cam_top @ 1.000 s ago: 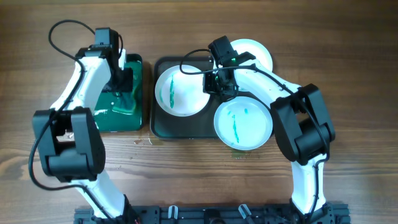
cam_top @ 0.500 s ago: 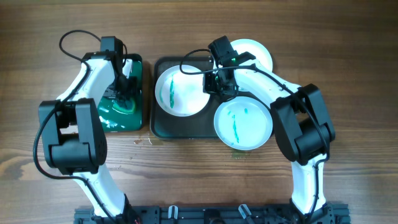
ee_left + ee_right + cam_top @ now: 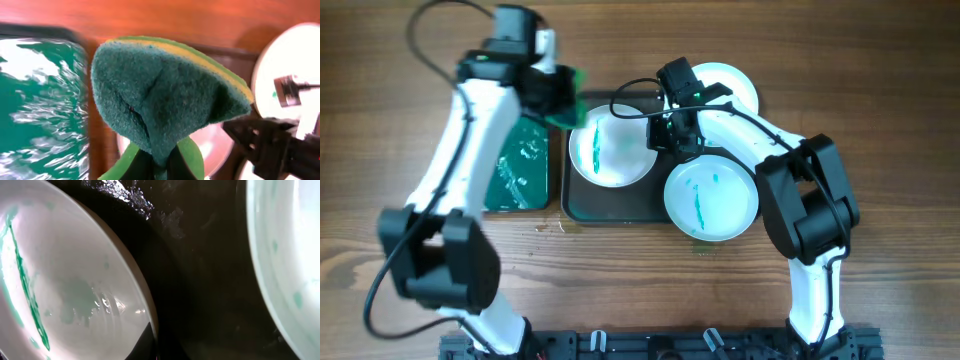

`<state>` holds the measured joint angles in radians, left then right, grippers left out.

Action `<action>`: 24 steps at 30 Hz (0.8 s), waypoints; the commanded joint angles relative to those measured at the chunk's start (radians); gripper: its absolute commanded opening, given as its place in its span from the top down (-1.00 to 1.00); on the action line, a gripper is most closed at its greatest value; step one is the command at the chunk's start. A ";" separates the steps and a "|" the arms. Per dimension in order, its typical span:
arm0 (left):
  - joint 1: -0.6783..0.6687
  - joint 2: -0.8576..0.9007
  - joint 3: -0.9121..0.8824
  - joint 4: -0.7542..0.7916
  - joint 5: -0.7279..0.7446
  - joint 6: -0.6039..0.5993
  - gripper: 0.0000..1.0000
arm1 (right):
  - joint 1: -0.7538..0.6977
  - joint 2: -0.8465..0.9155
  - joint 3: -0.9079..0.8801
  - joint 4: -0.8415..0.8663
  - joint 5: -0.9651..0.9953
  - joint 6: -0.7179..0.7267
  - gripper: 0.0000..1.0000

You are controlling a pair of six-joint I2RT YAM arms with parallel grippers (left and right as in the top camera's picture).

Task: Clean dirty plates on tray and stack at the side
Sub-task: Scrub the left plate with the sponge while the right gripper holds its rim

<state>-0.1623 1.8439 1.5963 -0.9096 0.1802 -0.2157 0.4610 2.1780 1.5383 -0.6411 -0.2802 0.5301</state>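
**A:** Where's the left hand (image 3: pixel 556 96)?

**B:** At the far left corner of the tray (image 3: pixel 620 203), closed on the sponge (image 3: pixel 165 95). In the left wrist view the sponge is pinched at its lower edge, and its dark scouring face bulges towards the camera with a yellow layer behind. The small green tray (image 3: pixel 515 172) lies beside it on the worktop (image 3: pixel 880 90), glinting wet.

**A:** And the plates?

**B:** The left plate (image 3: pixel 610 160) lies in the tray's left half, with a teal streak down its middle and fainter smears. The far plate (image 3: pixel 735 84) sits at the tray's far right corner. The near plate (image 3: pixel 715 205), streaked too, overlaps the near right corner and juts over the worktop.

**A:** What about the right hand (image 3: pixel 672 136)?

**B:** It's at the left plate's right rim. In the right wrist view only a dark sliver of finger shows, but the rim runs straight into it, so it looks clamped on that plate.
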 commanded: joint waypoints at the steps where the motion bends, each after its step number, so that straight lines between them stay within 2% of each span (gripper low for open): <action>1: -0.077 0.121 -0.028 0.028 0.002 -0.097 0.92 | -0.005 0.040 0.011 -0.006 -0.009 -0.005 0.91; 7: -0.093 0.272 -0.028 0.007 -0.064 -0.115 0.92 | -0.005 0.040 0.011 -0.004 -0.008 -0.005 0.91; 13: -0.093 0.295 -0.028 -0.056 -0.107 -0.106 0.92 | -0.007 0.040 0.011 -0.002 -0.009 -0.003 0.92; 15: -0.095 0.295 -0.028 -0.055 -0.073 -0.096 0.92 | -0.007 0.040 0.011 0.000 -0.009 -0.003 0.91; 18: -0.100 0.296 -0.028 -0.038 0.187 0.072 0.92 | -0.007 0.040 0.011 -0.001 -0.010 -0.003 0.91; 20: -0.101 0.296 -0.028 -0.012 0.329 0.143 0.92 | -0.007 0.040 0.011 0.000 -0.013 -0.003 0.92; 23: -0.095 0.296 -0.028 0.042 0.311 0.140 0.92 | -0.007 0.040 0.011 -0.003 -0.017 -0.004 0.91; 24: -0.092 0.296 -0.028 0.061 0.219 0.119 0.92 | -0.007 0.040 0.011 -0.003 -0.017 -0.004 0.91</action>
<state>-0.2611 2.1284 1.5696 -0.8761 0.4107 -0.1314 0.4580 2.1807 1.5383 -0.6407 -0.2955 0.5301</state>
